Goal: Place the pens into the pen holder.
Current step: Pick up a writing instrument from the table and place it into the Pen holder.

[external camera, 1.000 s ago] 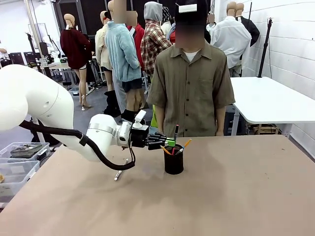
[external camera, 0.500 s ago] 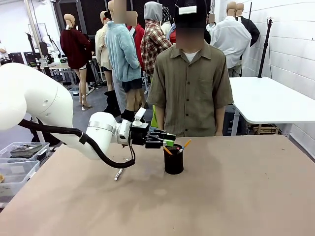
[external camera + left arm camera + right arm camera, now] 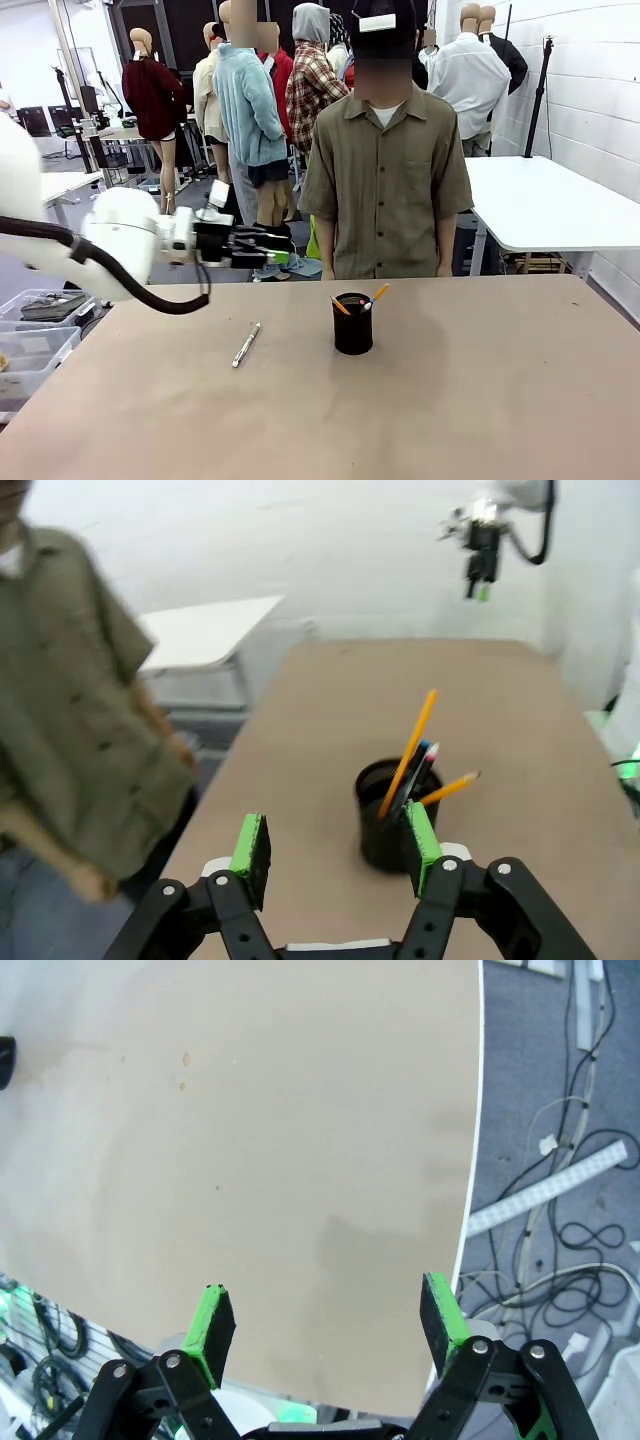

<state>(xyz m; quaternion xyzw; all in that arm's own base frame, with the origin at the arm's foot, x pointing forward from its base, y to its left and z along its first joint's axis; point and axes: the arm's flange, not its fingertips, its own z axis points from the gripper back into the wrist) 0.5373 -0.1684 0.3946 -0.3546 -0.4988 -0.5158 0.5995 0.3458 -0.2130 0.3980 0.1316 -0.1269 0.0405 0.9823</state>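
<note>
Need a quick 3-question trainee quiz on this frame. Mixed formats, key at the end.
1. True or false: the left tool is open and empty.
2. Relative to the pen holder, the white-silver pen is: A inside it; B flat on the table, apart from it; C leaning against it.
3. Fill in: in its wrist view, the right tool has its jaws ____.

Key: 1 true. 2 B. 3 open.
</note>
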